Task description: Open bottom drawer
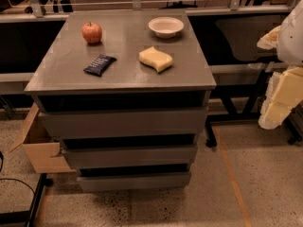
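The bottom drawer (pixel 135 180) is the lowest and narrowest of three grey drawers in a grey cabinet. Its flat front has no handle and sits in line under the drawer above, with a dark gap over its top edge. The mid-width drawer (pixel 130 155) and the widest drawer (pixel 124 122) are above it. My gripper (pixel 279 103), cream-coloured, hangs at the far right edge of the view, well to the right of the cabinet and higher than the cabinet top. It holds nothing that I can see.
On the cabinet top (pixel 61 74) lie a red apple (pixel 92 32), a white bowl (pixel 165 26), a yellow sponge (pixel 155 58) and a dark snack bar (pixel 100 64). An open cardboard box (pixel 40 150) stands at the cabinet's left. Black table legs (pixel 210 136) stand behind right.
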You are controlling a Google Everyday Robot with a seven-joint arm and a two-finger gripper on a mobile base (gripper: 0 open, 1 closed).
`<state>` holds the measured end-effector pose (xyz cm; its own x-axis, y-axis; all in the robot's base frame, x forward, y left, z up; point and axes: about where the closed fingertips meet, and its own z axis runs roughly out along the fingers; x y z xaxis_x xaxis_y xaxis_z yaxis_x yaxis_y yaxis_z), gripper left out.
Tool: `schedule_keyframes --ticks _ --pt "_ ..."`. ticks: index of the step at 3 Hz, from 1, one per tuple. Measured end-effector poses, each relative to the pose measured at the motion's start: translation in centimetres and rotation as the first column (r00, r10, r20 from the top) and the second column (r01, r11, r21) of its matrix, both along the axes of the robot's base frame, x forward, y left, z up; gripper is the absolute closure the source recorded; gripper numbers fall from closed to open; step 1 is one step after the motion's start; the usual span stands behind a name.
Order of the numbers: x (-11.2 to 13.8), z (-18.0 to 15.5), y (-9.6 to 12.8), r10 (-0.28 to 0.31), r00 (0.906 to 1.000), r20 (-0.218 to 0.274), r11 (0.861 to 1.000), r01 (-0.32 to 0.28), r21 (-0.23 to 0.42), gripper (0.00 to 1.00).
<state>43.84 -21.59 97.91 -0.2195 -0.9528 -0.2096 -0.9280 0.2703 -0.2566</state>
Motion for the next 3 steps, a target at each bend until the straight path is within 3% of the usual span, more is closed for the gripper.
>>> schedule_keyframes --ticks 2,3 --pt "-0.3 -0.8 0.2 0.010 0.9999 -0.011 0.999 -0.010 0.035 0.00" --pt "-1.0 -4.2 1.2 0.051 0.9982 -0.031 0.993 -0.047 0.105 0.00"
